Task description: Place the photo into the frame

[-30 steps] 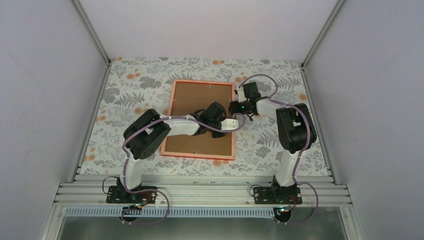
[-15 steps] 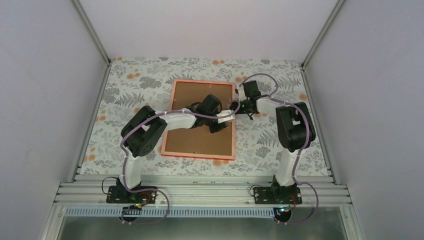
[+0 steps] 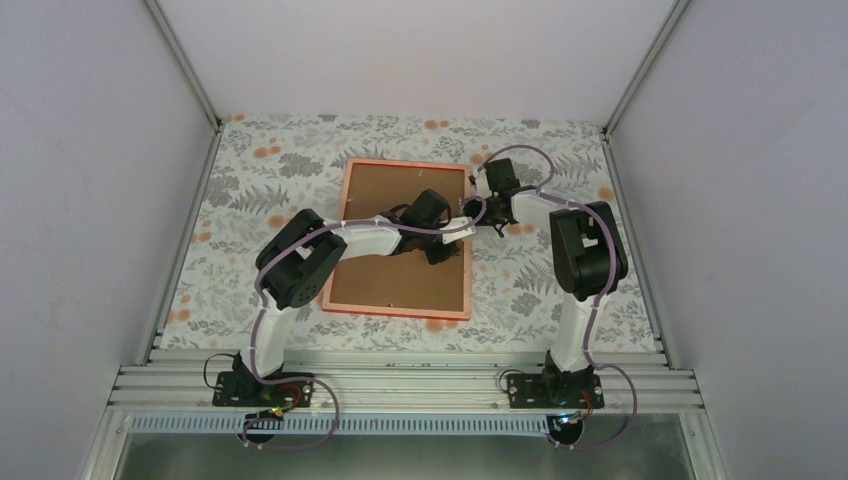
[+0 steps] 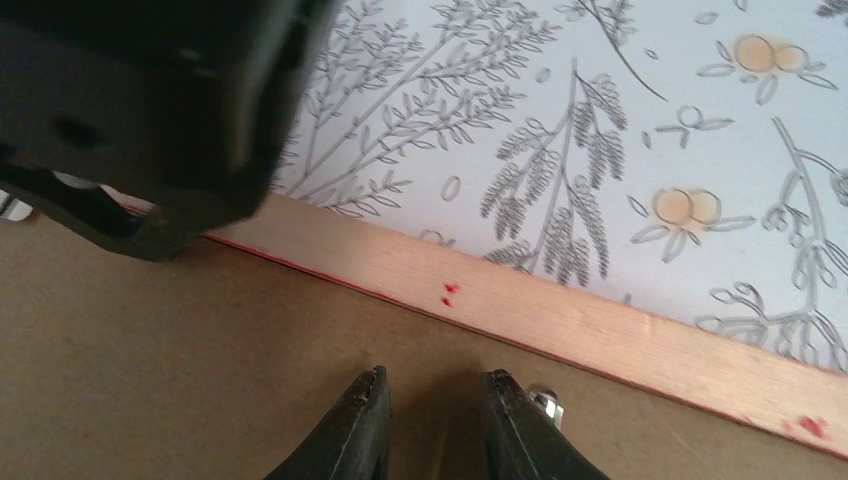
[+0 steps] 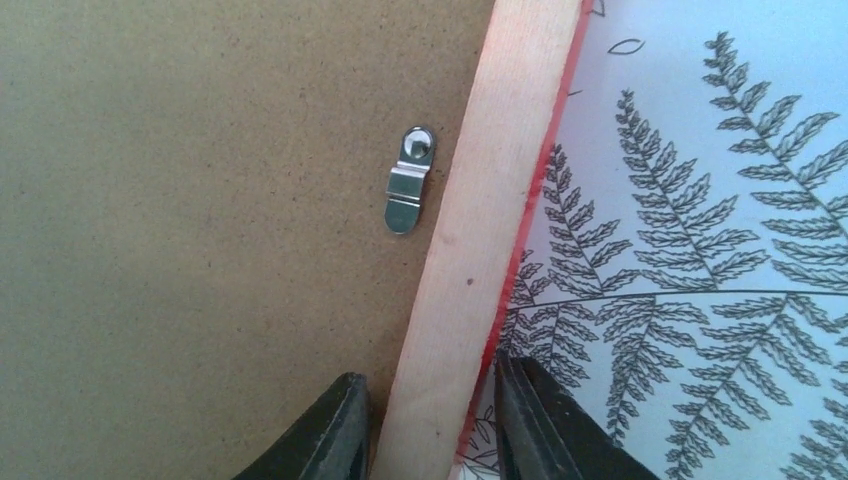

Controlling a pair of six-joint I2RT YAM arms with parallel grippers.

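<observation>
Left gripper [image 4: 432, 385] hovering over backing board [image 4: 150, 380], fingers slightly parted, holding nothing; right gripper [image 5: 430, 385] straddling rail of face-down frame [image 5: 490, 180], grip unclear; photo not showing; likely risk: thin rail slipping, frame skidding, clip [image 5: 408, 180] snagging.

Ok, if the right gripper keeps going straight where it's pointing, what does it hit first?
Most likely the pale edge of the frame, which runs between the open fingers of the right gripper. One finger is over the backing board, the other over the tablecloth. Depth is unclear.
</observation>
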